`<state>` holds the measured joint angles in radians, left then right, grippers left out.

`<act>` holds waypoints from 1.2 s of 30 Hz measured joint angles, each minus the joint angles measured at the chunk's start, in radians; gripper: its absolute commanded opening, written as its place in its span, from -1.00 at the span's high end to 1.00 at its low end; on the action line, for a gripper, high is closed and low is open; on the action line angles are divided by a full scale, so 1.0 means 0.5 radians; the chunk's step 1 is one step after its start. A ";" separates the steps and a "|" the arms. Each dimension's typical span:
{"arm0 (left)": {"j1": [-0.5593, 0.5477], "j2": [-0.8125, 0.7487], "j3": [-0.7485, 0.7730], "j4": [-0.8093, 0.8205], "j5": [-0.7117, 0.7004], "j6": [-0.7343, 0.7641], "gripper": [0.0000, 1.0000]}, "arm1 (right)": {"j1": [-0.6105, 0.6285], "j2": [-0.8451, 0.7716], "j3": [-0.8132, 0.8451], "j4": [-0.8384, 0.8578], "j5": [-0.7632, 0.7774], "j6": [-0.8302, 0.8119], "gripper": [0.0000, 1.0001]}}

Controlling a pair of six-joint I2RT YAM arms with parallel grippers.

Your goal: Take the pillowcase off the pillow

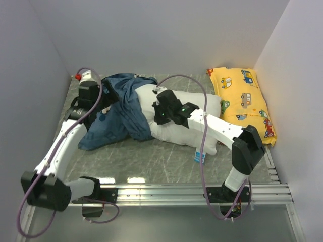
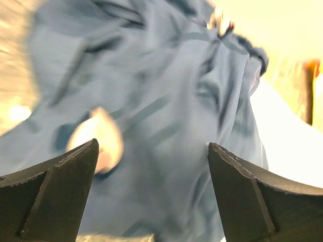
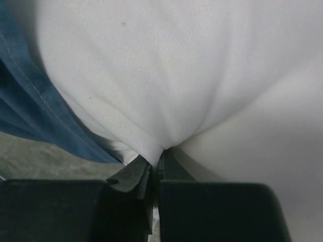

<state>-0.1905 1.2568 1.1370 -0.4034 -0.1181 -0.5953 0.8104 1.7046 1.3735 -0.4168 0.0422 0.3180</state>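
The dark blue pillowcase (image 1: 120,110) lies crumpled at the left middle of the table and still covers the left end of the white pillow (image 1: 187,132). The pillow's small blue label (image 1: 200,156) shows at its near edge. My left gripper (image 1: 101,103) is open at the pillowcase's left side; in the left wrist view its fingers (image 2: 65,186) stand wide apart with blue fabric (image 2: 166,116) filling the gap, blurred. My right gripper (image 1: 157,105) is shut on a pinched fold of the pillow (image 3: 166,91), with the pillowcase's blue edge (image 3: 30,111) to its left.
A yellow vehicle-print pillow (image 1: 243,101) lies at the back right against the wall. White walls close in the grey marbled table (image 1: 151,161) on three sides. A metal rail (image 1: 192,191) runs along the near edge by the arm bases.
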 measured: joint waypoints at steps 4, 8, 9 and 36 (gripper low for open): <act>0.004 -0.297 -0.059 -0.042 -0.151 0.000 -0.91 | -0.080 -0.050 0.001 0.028 -0.086 0.023 1.00; 0.004 -0.494 -0.172 -0.058 -0.199 -0.001 -0.90 | -0.088 -0.051 0.002 0.021 -0.159 0.038 1.00; 0.004 -0.505 -0.196 -0.064 -0.204 -0.002 -0.89 | -0.088 -0.051 0.002 0.021 -0.171 0.043 1.00; 0.040 -0.275 -0.442 -0.043 -0.183 -0.067 0.96 | -0.138 -0.050 0.316 -0.313 -0.178 0.043 1.00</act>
<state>-0.1707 1.1194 0.9161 -0.4248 -0.2096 -0.6289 0.7414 1.6794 1.5314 -0.5732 -0.0467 0.3397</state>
